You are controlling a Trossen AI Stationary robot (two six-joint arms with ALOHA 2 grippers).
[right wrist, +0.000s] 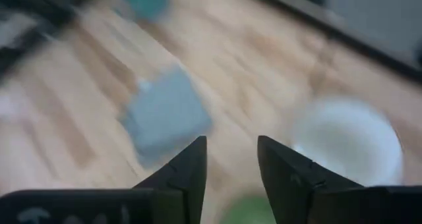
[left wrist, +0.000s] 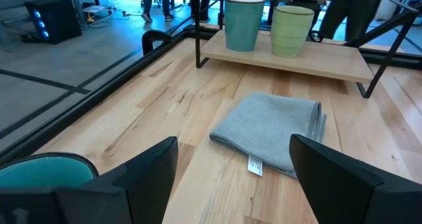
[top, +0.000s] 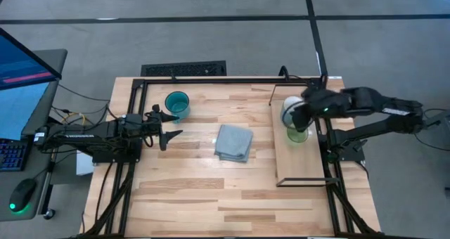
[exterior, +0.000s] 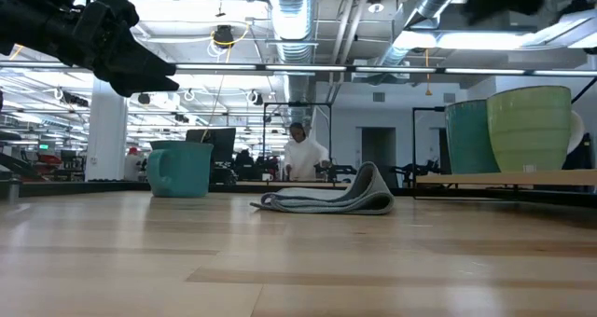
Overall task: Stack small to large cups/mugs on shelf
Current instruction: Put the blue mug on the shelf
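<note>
Right claw [top: 299,121] hovers above the mugs on the shelf; left claw [top: 171,125] waits apart.

We see the right claw's fingers [right wrist: 184,168] parted by a narrow gap, gripping nothing, over a teal-blue mug and the light green mug [top: 298,134], which stand just beside each other on the shelf [top: 302,165] at the surface's [top: 183,190] right side. We find another teal-blue mug [top: 177,105] upright on the surface, well apart from the shelf and near the left claw, whose fingers [left wrist: 148,171] spread wide and empty. Between them lies the folded grey-blue cloth [top: 233,142]; its small white tag [left wrist: 255,165] carries print we cannot read.
</note>
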